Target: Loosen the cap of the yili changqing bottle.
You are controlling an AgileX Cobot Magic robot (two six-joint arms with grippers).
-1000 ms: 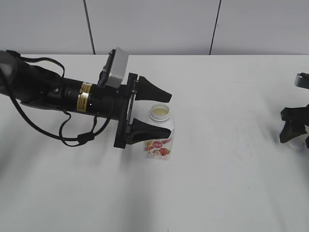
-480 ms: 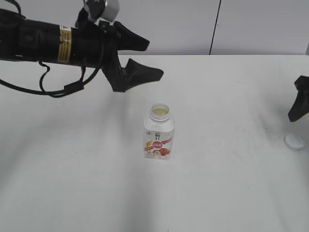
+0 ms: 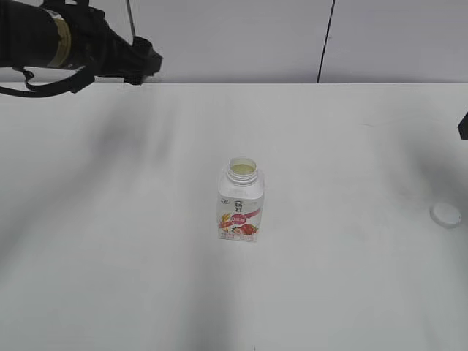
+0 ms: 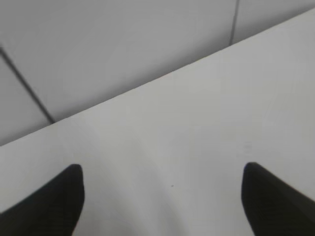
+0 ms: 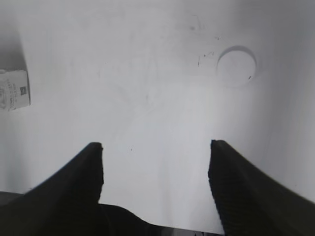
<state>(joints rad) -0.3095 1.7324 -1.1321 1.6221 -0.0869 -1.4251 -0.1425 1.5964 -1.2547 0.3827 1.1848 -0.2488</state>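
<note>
The yili changqing bottle (image 3: 240, 202) stands upright in the middle of the white table, its wide neck open with no cap on it. Its base edge shows at the left of the right wrist view (image 5: 14, 89). The white cap (image 3: 445, 214) lies flat on the table at the far right, and shows in the right wrist view (image 5: 236, 66). My left gripper (image 4: 162, 184) is open and empty, raised at the far left back of the table. My right gripper (image 5: 155, 157) is open and empty, above bare table short of the cap.
The left arm (image 3: 66, 40) reaches in from the top left corner in front of the grey wall. A dark bit of the right arm (image 3: 463, 126) shows at the right edge. The white table (image 3: 329, 292) stretches all round the bottle.
My left gripper has drawn away from the bottle, up and to the far left. My right gripper has lifted off the cap and withdrawn right, leaving it on the table.
</note>
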